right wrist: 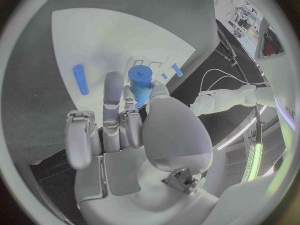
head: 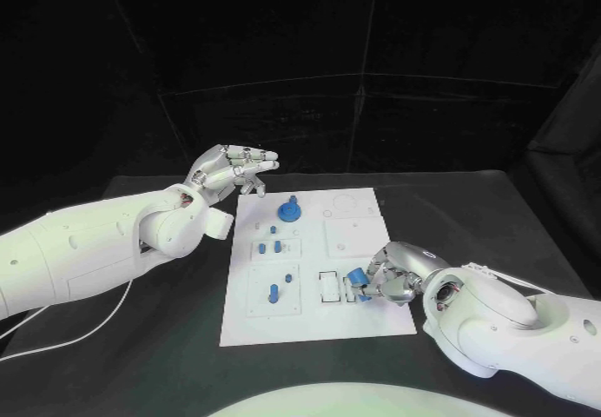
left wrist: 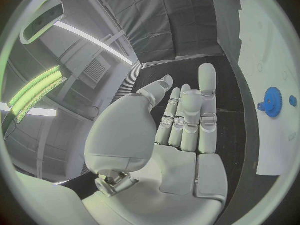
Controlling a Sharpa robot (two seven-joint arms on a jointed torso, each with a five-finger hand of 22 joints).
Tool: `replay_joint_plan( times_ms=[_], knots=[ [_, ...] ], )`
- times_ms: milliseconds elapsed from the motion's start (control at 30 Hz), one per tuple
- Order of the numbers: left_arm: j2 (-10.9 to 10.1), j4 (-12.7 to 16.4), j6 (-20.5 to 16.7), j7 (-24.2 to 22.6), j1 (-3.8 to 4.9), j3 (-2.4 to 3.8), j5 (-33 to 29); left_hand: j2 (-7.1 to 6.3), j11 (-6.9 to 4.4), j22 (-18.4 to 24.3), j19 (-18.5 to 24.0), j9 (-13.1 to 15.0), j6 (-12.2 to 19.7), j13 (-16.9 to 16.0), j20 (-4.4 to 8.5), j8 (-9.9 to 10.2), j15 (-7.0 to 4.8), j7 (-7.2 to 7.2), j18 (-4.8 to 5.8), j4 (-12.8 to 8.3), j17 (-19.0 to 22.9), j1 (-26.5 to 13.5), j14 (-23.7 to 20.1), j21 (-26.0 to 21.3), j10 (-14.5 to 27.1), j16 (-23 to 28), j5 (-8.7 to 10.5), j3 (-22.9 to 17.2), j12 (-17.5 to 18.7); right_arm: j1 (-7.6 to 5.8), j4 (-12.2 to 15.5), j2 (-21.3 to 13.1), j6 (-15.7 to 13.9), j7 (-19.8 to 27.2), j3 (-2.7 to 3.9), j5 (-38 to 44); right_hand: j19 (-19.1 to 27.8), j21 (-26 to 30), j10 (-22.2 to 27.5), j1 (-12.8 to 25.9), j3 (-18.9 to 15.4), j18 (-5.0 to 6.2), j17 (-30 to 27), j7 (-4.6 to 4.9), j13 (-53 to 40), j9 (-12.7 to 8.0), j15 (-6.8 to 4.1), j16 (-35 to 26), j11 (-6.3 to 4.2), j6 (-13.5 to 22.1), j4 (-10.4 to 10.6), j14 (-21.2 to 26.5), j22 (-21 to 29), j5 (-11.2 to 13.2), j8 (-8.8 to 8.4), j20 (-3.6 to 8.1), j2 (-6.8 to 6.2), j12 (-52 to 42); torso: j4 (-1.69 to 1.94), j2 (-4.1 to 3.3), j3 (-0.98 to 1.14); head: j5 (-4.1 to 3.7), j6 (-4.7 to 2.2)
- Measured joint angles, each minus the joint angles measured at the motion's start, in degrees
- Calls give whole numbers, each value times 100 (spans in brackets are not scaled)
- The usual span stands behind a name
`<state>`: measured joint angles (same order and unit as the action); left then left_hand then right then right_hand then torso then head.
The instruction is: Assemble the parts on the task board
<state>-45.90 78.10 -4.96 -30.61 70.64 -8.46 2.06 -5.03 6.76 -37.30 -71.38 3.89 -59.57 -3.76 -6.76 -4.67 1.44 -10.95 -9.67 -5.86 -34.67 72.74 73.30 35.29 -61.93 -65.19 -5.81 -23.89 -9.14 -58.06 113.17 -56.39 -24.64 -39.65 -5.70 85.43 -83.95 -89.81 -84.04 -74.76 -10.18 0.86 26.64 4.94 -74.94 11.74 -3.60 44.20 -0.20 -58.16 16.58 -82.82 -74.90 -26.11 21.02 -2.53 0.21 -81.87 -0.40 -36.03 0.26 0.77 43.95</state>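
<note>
Parts for the assembly job are in play at the task board [head: 320,321], the white plate that serves as the landmark on the black worktop [head: 501,208]. At the board's near right edge, the fingers [right wrist: 112,92] of the right hand [head: 391,276] pinch a blue cylindrical part [right wrist: 141,83] against the thumb, its end pointing down toward the white rectangular slot [head: 329,287] just beside it; the hold looks meant to keep the piece steady for seating there, though whether it has touched the board cannot be told. Another blue peg [right wrist: 80,78] lies loose on the board just beyond those fingers. Off the board's far left corner, the left hand [head: 233,171] hovers above the worktop, holding nothing, its fingers [left wrist: 207,92] straight and side by side, apparently parked clear so the right arm has room. Further onto the board, a blue gear [head: 291,211] stands near the far edge, close to the left hand, and small blue pieces [head: 271,248] sit in recesses down the board's left half. Most recesses on the right half look unfilled, suggesting the assembly is at an early stage.
</note>
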Motion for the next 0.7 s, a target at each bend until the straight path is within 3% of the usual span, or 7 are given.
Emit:
replay_joint_plan(
  times_ms=[267,700],
  knots=[
    [3,19,1,4,0,-2,0,0,0,0,0,0,0,0,0,0,0,0,0,0,0,0,0,0,0,0,0,0,0,-1,-245,461,-29,-20,1,-123,0,0,0,197,-113,0,0,18,0,158,0,0,0,-39,4,0,0,93,0,0,142,0,13,-8,-3,23,8],
    [6,66,3,9,4,-4,0,22,0,12,0,0,0,0,0,0,21,0,0,0,12,-22,-21,-41,0,0,0,34,-30,-1,-655,954,99,-32,1,-221,0,0,1,502,-281,1,5,-176,1,253,-41,0,-43,-342,8,0,0,255,6,42,309,98,4,-9,-4,59,37]
  ],
)
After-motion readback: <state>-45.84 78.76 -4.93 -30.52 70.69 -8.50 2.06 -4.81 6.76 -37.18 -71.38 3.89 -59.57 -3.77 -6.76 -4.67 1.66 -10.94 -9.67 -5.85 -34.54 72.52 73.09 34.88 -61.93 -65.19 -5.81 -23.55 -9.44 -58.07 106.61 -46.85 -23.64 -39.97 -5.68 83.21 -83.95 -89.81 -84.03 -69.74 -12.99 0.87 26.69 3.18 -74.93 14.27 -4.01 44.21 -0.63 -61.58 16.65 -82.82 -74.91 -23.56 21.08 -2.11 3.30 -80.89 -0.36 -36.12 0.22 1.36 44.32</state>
